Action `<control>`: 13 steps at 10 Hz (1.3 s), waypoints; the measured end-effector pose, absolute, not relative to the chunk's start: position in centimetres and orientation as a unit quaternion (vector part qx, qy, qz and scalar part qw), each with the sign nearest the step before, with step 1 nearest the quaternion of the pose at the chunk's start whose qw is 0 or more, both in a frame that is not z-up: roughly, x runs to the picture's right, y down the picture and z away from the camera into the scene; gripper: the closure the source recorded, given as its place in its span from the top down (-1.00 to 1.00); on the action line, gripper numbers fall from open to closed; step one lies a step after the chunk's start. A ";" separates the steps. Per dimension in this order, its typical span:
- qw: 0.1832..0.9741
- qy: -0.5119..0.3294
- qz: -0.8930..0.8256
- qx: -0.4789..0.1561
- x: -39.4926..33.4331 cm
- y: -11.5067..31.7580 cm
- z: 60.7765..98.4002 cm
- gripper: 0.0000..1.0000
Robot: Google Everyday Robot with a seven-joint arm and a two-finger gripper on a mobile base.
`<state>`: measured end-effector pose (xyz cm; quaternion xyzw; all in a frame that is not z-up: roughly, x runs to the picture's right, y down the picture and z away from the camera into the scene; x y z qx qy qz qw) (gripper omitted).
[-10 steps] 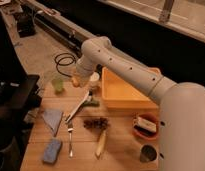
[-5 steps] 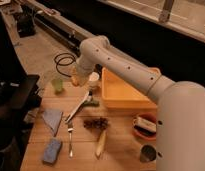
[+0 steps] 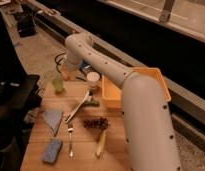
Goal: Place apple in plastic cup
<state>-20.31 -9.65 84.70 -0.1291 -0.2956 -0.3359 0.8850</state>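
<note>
Hand hangs at the back left of the tabletop, closed around the apple, which sits in its grip just to the right of the plastic cup and slightly above it, not yet over the rim. Against the frame half a second ago, the hand and apple have shifted a little left, nearer the plastic cup. The plastic cup has not moved, and neither have the white cup, grapes, fork or sponge
</note>
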 end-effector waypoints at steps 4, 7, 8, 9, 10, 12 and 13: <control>0.883 -0.321 -0.332 -0.086 -24.1 -10.5 88.0 -0.63; 0.883 -0.327 -0.328 -0.072 -24.7 -10.4 88.4 -0.63; 0.884 -0.327 -0.327 -0.073 -24.6 -10.4 88.4 -0.63; 0.885 -0.328 -0.324 -0.069 -24.5 -10.5 88.5 -0.63; 0.885 -0.333 -0.321 -0.062 -24.7 -10.4 89.0 -0.63; 0.883 -0.341 -0.318 -0.054 -25.4 -9.9 90.1 -0.63; 0.883 -0.346 -0.313 -0.047 -25.6 -10.0 90.4 -0.63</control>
